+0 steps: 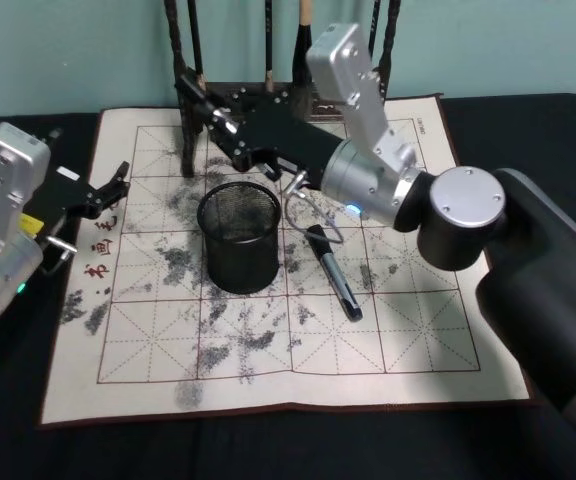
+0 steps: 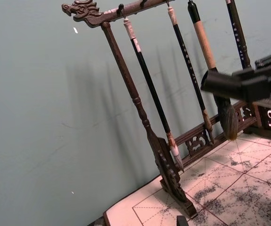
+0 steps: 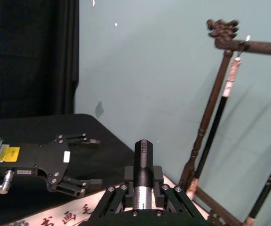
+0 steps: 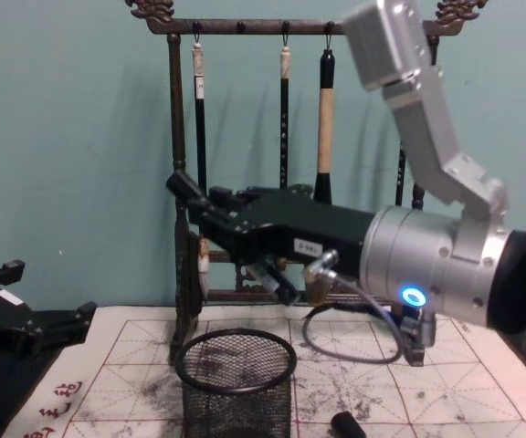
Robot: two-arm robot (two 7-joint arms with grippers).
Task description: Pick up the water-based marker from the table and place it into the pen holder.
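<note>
Chest view shows the right tool [image 4: 215, 208] clenched on the marker [image 4: 183, 188]. It is raised above the pen holder [image 4: 236, 401], over its left rim and just in front of the brush rack [image 4: 175, 119]. The marker's dark rounded end juts past the fingers. In the right wrist view it has a black cap and a grey barrel. A second black pen [image 1: 334, 273] lies on the ink-stained mat [image 1: 368, 350], right of the holder. The left tool [image 1: 111, 190] hangs released, fingers spread, at the mat's left edge.
</note>
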